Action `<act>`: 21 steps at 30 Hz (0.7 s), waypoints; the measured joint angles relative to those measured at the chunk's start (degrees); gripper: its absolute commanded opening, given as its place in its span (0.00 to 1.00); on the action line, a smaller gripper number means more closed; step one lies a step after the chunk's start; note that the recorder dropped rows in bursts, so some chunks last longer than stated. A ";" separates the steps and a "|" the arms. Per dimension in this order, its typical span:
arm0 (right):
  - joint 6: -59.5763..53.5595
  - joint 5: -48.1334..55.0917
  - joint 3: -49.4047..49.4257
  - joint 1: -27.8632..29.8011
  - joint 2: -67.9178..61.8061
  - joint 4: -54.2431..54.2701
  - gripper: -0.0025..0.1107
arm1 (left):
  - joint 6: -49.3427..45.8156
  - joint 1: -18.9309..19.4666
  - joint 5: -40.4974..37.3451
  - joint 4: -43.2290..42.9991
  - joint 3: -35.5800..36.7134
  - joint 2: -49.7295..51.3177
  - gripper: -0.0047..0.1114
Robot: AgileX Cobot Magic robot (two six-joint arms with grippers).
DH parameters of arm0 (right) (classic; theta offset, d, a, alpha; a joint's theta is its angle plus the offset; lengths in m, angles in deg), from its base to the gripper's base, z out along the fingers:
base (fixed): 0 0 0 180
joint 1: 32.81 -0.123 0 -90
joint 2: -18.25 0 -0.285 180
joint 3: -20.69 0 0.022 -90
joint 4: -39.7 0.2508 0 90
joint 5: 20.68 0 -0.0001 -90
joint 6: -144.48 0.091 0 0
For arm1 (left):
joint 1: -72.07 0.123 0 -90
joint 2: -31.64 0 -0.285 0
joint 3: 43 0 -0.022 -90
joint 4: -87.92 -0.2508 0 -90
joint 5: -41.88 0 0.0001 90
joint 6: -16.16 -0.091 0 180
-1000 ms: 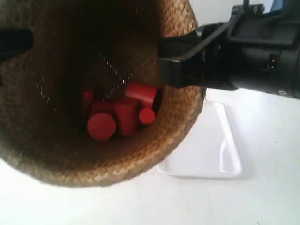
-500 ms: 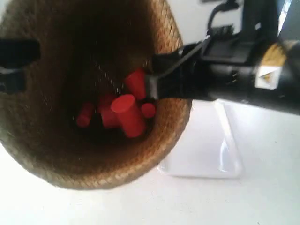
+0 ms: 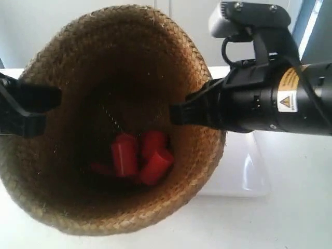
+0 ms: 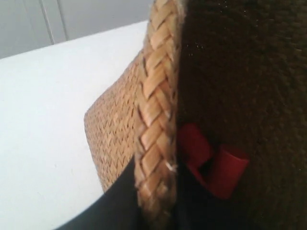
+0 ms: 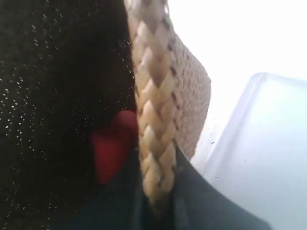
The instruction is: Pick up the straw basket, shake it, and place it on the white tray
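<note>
The straw basket [image 3: 171,57] hangs in the air close to the exterior camera, mouth towards it, held at opposite sides of its braided rim. The arm at the exterior view's right carries my right gripper [image 3: 179,114], shut on the rim with one finger inside and one outside. My left gripper [image 3: 36,111] pinches the opposite rim. In the wrist views the braided rim [image 4: 158,96] [image 5: 153,110] runs between the dark fingers of the left gripper [image 4: 156,201] and right gripper [image 5: 156,191]. The white tray [image 3: 249,171] [image 5: 268,153] lies on the table below and beside the basket.
Several red cylinders [image 3: 137,155] [image 4: 216,167] [image 5: 112,148] lie loose in the basket's bottom. The white table [image 3: 290,223] extends under everything. The right arm's black body with a warning label [image 3: 285,101] sits above the tray.
The basket has dropped lower in the exterior view, so its whole rim now shows. The red cylinders have tumbled into a new heap. The right arm has shifted with it.
</note>
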 measured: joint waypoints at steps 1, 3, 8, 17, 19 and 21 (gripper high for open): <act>0.00 0.58 0.00 -0.96 1.76 0.85 0.02 | 0.12 -0.36 -1.30 0.14 -0.49 -1.35 0.04; -0.36 -1.73 0.00 -2.64 5.40 0.76 0.02 | -0.04 -0.65 -0.36 -0.24 -0.98 -4.29 0.04; -0.03 -9.39 1.55 -0.52 4.28 -6.98 0.02 | -0.17 0.80 8.28 -2.95 0.21 -2.39 0.04; 0.14 -6.77 1.48 -3.23 7.24 -1.09 0.02 | 0.58 -0.12 1.00 -5.09 -1.46 -4.50 0.04; -0.48 -9.72 1.73 -1.74 5.19 -4.20 0.02 | -0.77 0.72 6.56 -5.99 -0.48 -3.07 0.04; 0.09 -8.81 1.63 0.37 0.72 -4.10 0.02 | -0.48 2.02 7.20 -6.01 0.18 0.09 0.04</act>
